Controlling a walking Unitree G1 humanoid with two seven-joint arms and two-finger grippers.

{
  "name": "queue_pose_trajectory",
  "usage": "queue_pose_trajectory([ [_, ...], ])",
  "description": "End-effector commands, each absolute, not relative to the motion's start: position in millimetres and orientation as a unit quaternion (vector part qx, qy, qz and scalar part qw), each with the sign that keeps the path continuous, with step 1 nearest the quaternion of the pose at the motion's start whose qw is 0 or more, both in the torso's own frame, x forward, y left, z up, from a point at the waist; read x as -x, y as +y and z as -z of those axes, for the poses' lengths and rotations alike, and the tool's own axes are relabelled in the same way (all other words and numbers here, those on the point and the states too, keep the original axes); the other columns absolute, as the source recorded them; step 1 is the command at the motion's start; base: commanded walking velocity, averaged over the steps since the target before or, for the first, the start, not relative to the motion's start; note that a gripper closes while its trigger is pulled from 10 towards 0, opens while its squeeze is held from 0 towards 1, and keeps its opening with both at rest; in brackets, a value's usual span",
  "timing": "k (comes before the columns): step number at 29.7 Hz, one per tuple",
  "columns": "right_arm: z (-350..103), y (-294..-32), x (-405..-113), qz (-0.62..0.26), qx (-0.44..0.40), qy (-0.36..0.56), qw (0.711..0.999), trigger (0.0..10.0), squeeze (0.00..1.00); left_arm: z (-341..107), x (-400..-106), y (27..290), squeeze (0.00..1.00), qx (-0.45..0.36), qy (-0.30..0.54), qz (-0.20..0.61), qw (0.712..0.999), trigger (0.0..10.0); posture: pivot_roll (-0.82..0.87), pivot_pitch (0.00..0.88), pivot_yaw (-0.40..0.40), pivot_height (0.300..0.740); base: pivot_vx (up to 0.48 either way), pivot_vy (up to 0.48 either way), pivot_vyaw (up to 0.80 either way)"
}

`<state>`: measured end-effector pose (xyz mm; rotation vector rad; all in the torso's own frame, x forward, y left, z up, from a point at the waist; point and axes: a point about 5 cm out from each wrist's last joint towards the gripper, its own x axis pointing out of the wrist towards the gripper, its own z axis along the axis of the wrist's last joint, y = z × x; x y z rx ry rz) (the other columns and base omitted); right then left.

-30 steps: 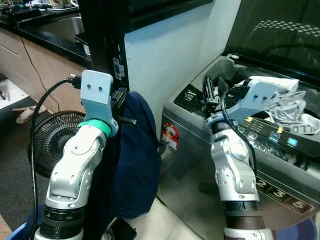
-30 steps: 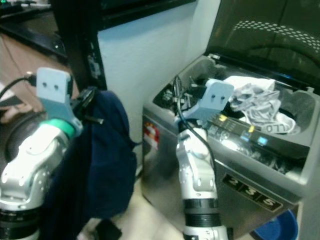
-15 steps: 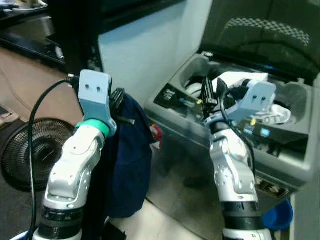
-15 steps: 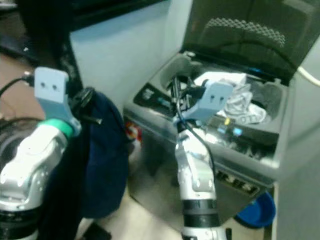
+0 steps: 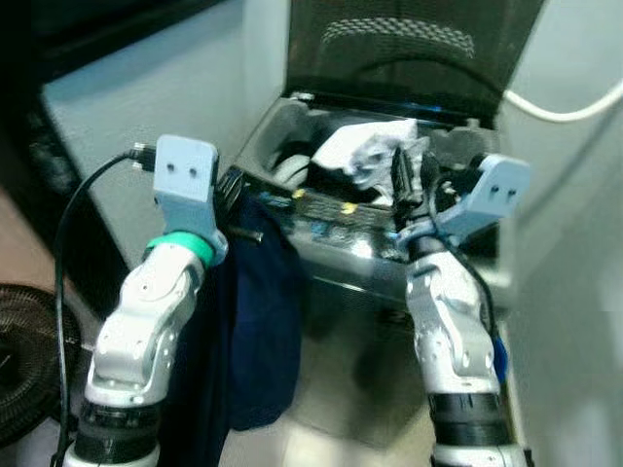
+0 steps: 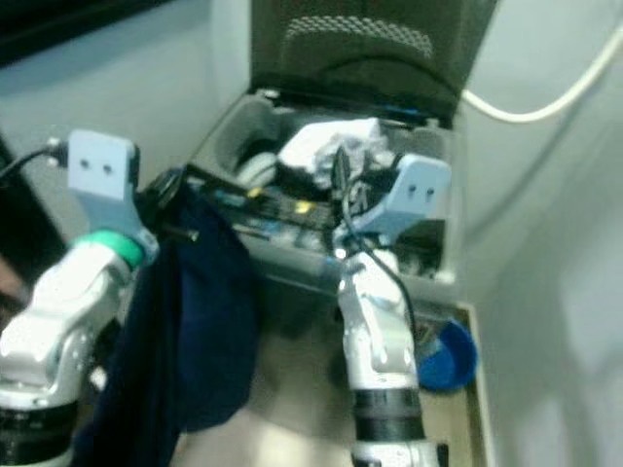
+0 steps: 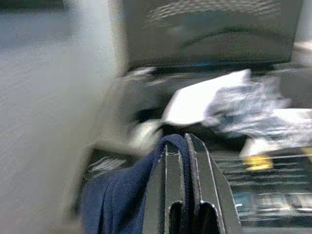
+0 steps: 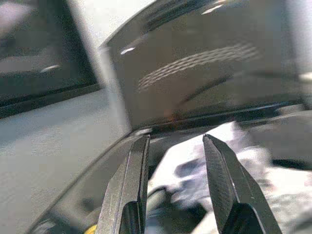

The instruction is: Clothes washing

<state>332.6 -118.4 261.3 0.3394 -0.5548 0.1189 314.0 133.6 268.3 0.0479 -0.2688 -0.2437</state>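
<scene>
1. The robot has swung round, so the open washing machine [image 5: 389,243] now sits straight ahead.
2. Left hand [image 7: 184,161], clamped on the navy garment [image 5: 258,331], hangs just before the machine.
3. Right hand [image 8: 175,180] gapes empty above the white laundry [image 5: 365,151]; loading looks close.

A pale wall [image 5: 146,126] stands at the left, another [image 6: 555,224] at the right, with a white hose [image 6: 545,97] across it. A blue basin [image 6: 448,355] sits on the floor.

A blue bowl [image 6: 449,354] sits on the floor beside a white hose [image 6: 545,97] on the wall.
</scene>
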Motion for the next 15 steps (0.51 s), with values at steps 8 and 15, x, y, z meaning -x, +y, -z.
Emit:
queue_pose_trajectory([
  [8,-270.2,-118.3,-331.4,-0.059,-0.178,-0.287,0.939,10.0,0.0,-274.7,-313.3,135.1,0.0,-0.026,-0.15,0.119,0.981,10.0,0.06,0.019,0.05,0.74,0.0,0.0,-0.8],
  [15,-270.6,-119.2,-331.2,-0.058,-0.18,-0.288,0.939,10.0,0.0,-274.5,-312.8,134.8,0.0,-0.026,-0.151,0.118,0.981,10.0,0.07,0.019,0.045,0.74,0.0,0.0,-0.8],
])
